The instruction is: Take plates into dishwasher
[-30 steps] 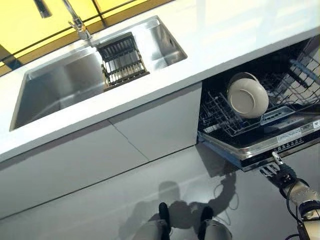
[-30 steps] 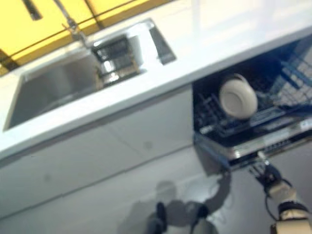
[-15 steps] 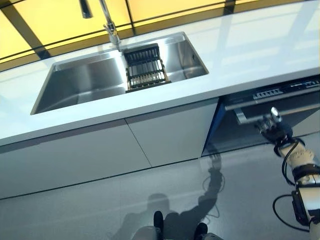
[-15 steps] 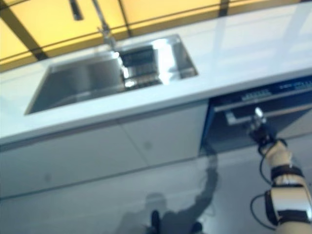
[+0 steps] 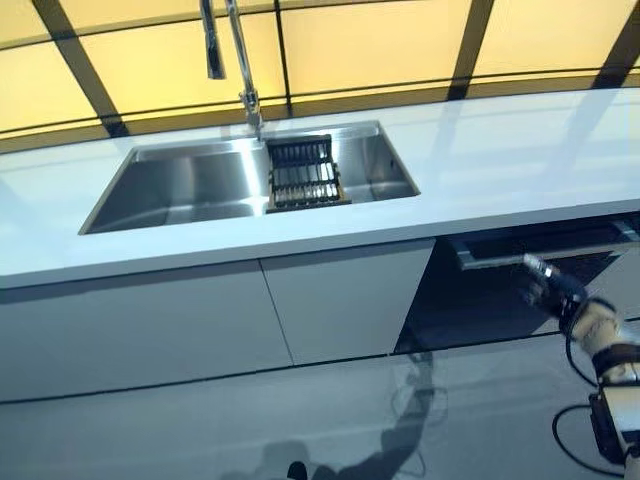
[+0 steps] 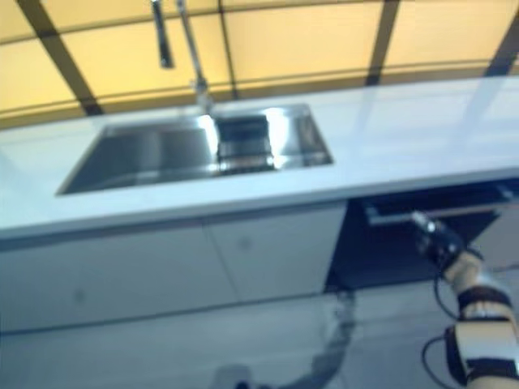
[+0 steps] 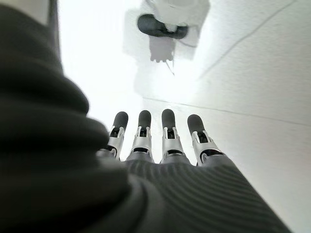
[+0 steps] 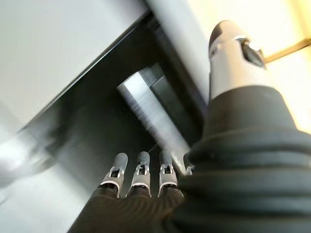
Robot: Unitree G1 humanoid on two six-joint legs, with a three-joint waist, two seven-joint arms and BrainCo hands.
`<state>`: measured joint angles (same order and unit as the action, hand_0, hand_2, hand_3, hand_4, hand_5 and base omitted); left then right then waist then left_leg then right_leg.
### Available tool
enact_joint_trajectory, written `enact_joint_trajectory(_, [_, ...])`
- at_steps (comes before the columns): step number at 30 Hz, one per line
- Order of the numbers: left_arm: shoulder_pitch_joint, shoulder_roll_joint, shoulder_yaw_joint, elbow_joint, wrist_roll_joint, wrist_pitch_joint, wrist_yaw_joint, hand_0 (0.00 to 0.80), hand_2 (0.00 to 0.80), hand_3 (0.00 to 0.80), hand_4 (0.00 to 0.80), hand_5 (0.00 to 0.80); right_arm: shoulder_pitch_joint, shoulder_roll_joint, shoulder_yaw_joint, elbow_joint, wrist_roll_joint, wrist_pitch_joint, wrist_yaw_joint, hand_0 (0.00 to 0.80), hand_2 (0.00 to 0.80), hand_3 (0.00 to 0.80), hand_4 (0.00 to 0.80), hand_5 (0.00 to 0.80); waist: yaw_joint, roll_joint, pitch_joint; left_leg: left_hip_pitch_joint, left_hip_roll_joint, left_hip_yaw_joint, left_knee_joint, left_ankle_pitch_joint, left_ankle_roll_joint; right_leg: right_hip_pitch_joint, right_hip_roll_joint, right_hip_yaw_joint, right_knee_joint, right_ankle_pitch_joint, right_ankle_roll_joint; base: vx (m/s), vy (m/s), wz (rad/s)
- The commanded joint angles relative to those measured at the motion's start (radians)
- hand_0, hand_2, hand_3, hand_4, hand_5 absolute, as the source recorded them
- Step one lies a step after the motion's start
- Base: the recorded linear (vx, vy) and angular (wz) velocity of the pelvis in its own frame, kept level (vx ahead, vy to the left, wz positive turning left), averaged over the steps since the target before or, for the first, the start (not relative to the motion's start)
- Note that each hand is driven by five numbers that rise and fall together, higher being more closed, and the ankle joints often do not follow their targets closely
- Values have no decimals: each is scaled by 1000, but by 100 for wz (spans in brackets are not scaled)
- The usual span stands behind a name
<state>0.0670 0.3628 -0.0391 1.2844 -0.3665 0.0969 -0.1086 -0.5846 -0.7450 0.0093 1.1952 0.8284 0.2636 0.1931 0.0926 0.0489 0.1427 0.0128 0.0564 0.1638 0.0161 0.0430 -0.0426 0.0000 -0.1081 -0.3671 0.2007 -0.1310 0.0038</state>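
1. Yellow backlit panels with dark bars are seen behind a long white countertop [image 5: 500, 150], into which a stainless steel sink [image 5: 190, 185] with a dark slatted drain rack [image 5: 305, 175] and a tall tap [image 5: 240, 60] is set.
2. Under the counter at the right, the dark dishwasher door [image 5: 500, 300] is seen upright, with its silver bar handle [image 5: 540, 245] across the top.
3. No plates are visible; they are judged to be shut inside.
4. The right hand [image 5: 550, 290] is held just below the handle, fingers [image 8: 141, 170] straight, nothing grasped.
5. The left hand [image 7: 160, 145] hangs relaxed and empty over the floor.
6. The closing step is judged to be finishing; only withdrawal of the right hand appears needed.
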Motion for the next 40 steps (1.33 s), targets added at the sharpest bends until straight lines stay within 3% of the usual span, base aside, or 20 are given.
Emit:
enact_joint_trajectory(1, [-44,16,-25,48,16,-12,3,0,0,0,0,0,14,48,-7,34,-41,-30,1,0,0,0,0,0,-9,-51,-16,62,-28,28,10,-95,12,126,33,58,-222,78,27,-32,122,-7])
enact_joint_trajectory(5, [-60,16,-29,55,12,-3,-4,0,0,0,0,0,125,125,-12,36,-60,-45,-5,0,0,0,0,0,-25,-56,-45,91,-30,35,-37,-87,17,141,39,70,-259,100,37,-29,114,-3])
enact_joint_trajectory(11, [-93,-8,-54,74,37,10,13,0,0,0,0,0,289,239,-6,69,-159,-126,37,0,0,0,0,0,-41,-58,-97,124,-38,45,-103,-79,26,147,45,74,-288,121,55,-45,132,-5])
enact_joint_trajectory(13, [-101,-17,-64,76,44,31,25,0,0,0,0,0,319,270,1,64,-110,-131,44,0,0,0,0,0,-44,-57,-106,118,-41,42,-103,-82,26,144,44,69,-288,124,61,-42,113,1])
enact_joint_trajectory(16, [-115,-52,-68,98,41,77,41,0,0,0,0,0,392,360,7,70,-156,-159,48,0,0,0,0,0,-52,-57,-124,115,-45,38,-103,-88,26,132,41,68,-288,128,71,-26,89,11])
enact_joint_trajectory(22, [-123,-126,-95,133,125,100,53,0,0,0,0,0,493,510,22,116,-90,-180,31,0,0,0,0,0,-59,-64,-143,111,-49,33,-103,-94,32,133,38,56,-288,127,76,5,30,5])
enact_joint_trajectory(26, [-119,-157,-115,135,126,106,53,0,0,0,0,0,515,546,39,134,-98,-167,13,0,0,0,0,0,-59,-61,-146,109,-52,30,-103,-98,36,131,35,49,-288,124,81,0,0,0])
enact_joint_trajectory(30, [-112,-179,-132,127,124,103,70,0,0,0,0,0,517,566,81,136,-203,-163,0,0,0,0,0,0,-53,-62,-145,107,-57,22,-103,-101,42,131,31,38,-288,124,86,0,0,0])
enact_joint_trajectory(40, [-110,-164,-137,111,125,91,89,0,0,0,0,0,511,566,129,140,-265,-139,-8,0,0,0,0,0,-41,-70,-134,107,-61,14,-103,-106,50,134,31,32,-288,123,90,0,0,0])
